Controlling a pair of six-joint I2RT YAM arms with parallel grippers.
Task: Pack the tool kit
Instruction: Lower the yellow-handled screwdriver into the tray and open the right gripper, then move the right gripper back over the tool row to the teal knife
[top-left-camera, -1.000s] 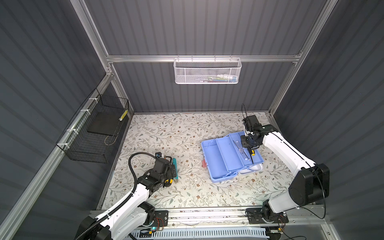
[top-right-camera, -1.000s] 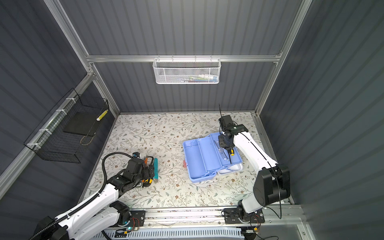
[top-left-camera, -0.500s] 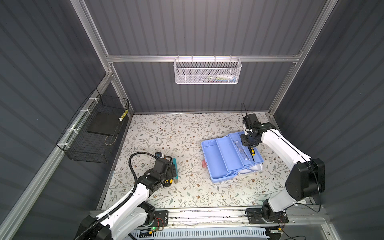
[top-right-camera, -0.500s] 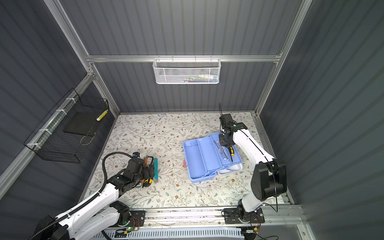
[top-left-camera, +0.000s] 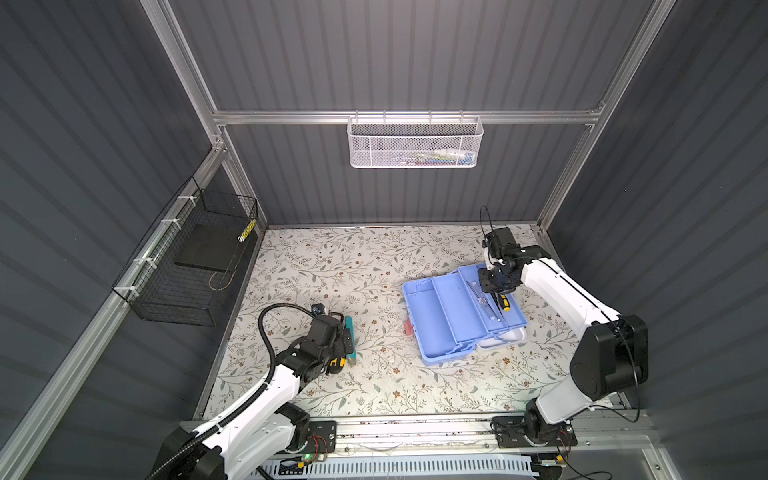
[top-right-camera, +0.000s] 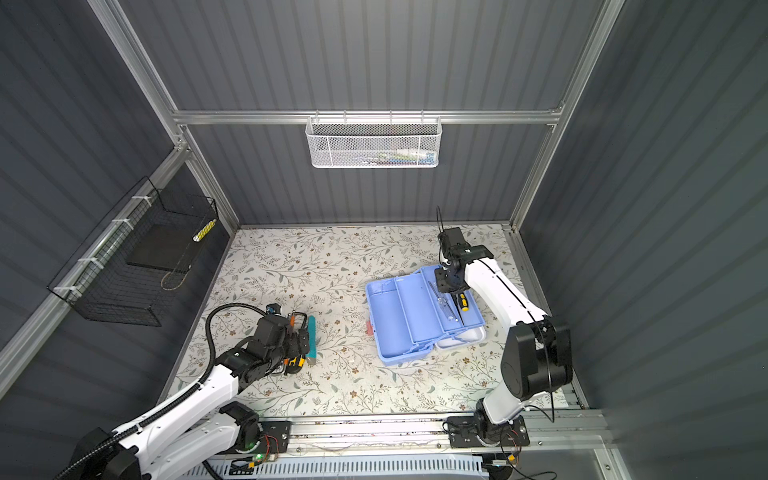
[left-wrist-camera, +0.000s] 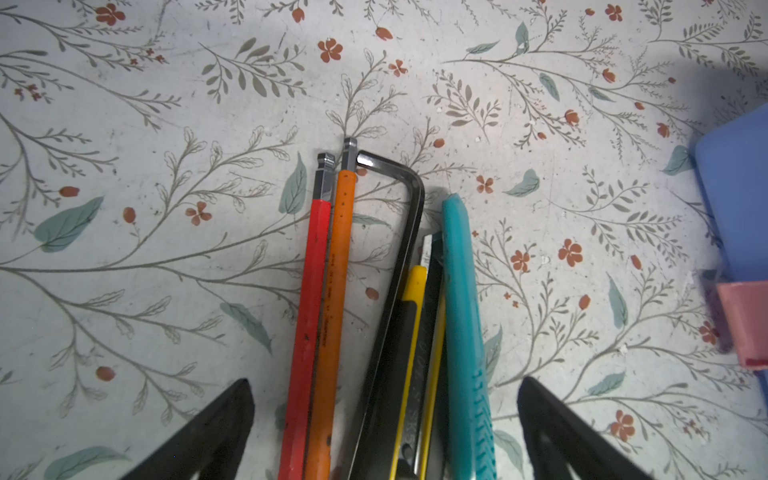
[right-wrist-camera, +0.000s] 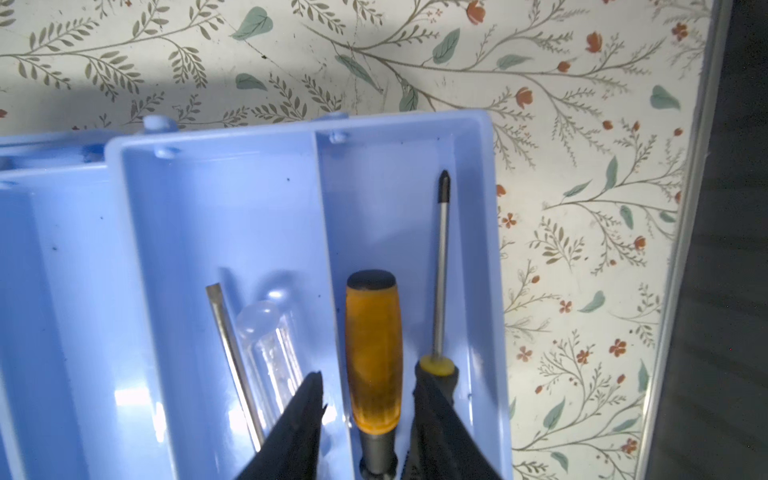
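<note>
Tool kit (top-left-camera: 461, 316) is set open on the floral worktop (top-left-camera: 332, 266), right of the middle and close to the right arm, with its white lid (top-left-camera: 505, 336) showing beneath the light blue divided tray (right-wrist-camera: 270, 208).

Packing is judged partly done. An orange-handled screwdriver (right-wrist-camera: 374, 349) and a Phillips screwdriver (right-wrist-camera: 444, 270) are laid side by side in the tray's narrow outer compartment. A flat-blade shaft (right-wrist-camera: 232, 353) and a clear handle (right-wrist-camera: 274, 345) are seen in the wider one beside it. The right gripper (right-wrist-camera: 368, 374) is held low over the orange handle, its jaws parted and released, with a gap visible on each side.

Five tools are left in a tight bundle on the worktop, well apart from the kit: a red hex key (left-wrist-camera: 311, 291), an orange hex key (left-wrist-camera: 336, 291), a black hex key (left-wrist-camera: 407, 232), a yellow-and-black utility knife (left-wrist-camera: 415, 332) and a teal-handled tool (left-wrist-camera: 461, 311). The left gripper (left-wrist-camera: 384, 386) is poised over them with jaws spread wide and nothing grasped. The lid is not yet closed.

The outer compartment is hemmed by its divider and outer wall, so little side room is left there. Bare worktop is offered between bundle and kit. The kit's deep body (top-left-camera: 432, 320) appears empty.
</note>
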